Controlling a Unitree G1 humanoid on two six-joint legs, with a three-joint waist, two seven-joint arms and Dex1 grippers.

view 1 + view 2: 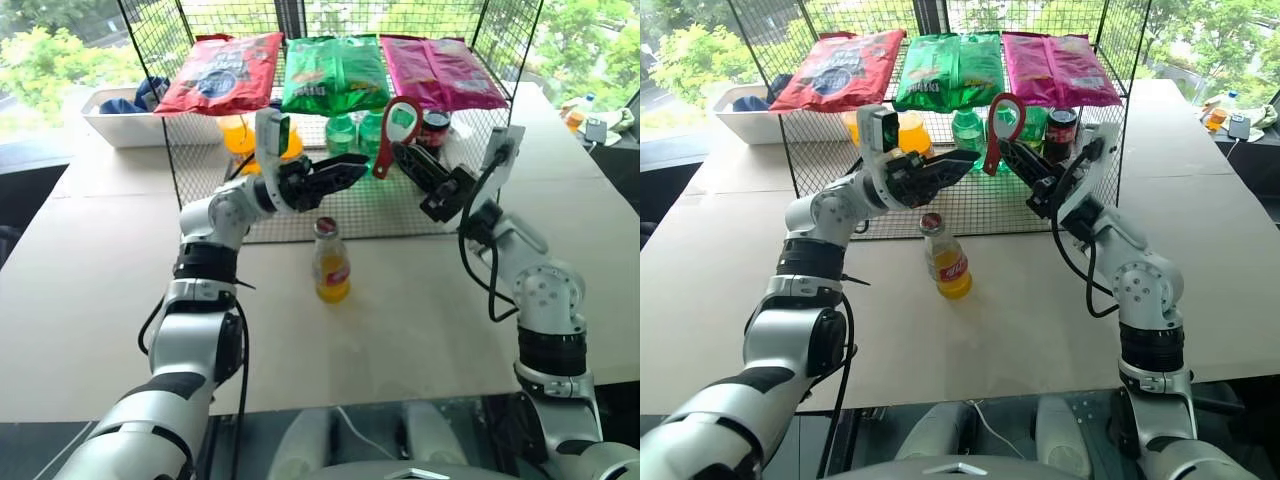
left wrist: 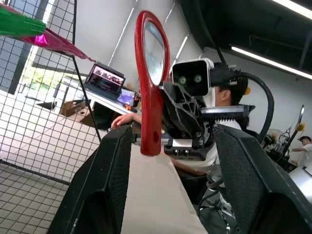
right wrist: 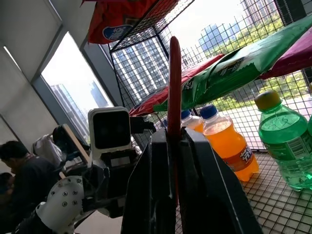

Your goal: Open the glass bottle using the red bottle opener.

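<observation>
Currently, in the left eye view the glass bottle stands upright and free on the table, just in front of the wire rack, with its metal cap in place; this position leaves the neck reachable from both sides. The right end effector is clamped on the handle of the red bottle opener, with the ring head raised above the fingers, presumably so the ring can be lowered over the cap. The left end effector has its fingers apart and holds nothing; it hangs above the bottle, its tips close to the opener, and the bottle is not yet steadied. In the right eye view the same layout appears: the bottle sits below and between the two end effectors, well clear of both, so the cap has not been engaged. In the left wrist view the two black fingers stand wide apart with the opener upright between them just beyond their tips, which confirms that this end effector grips nothing; a seated person is visible behind. In the right wrist view the fingers are pressed together on the opener's edge, which rises straight up from them; orange plastic bottles and a green bottle stand on the rack beyond and are not part of the task. By judgement, the next requirement is a hold on the opener by the left end effector, so that the right one can grip it anew further down the handle.
</observation>
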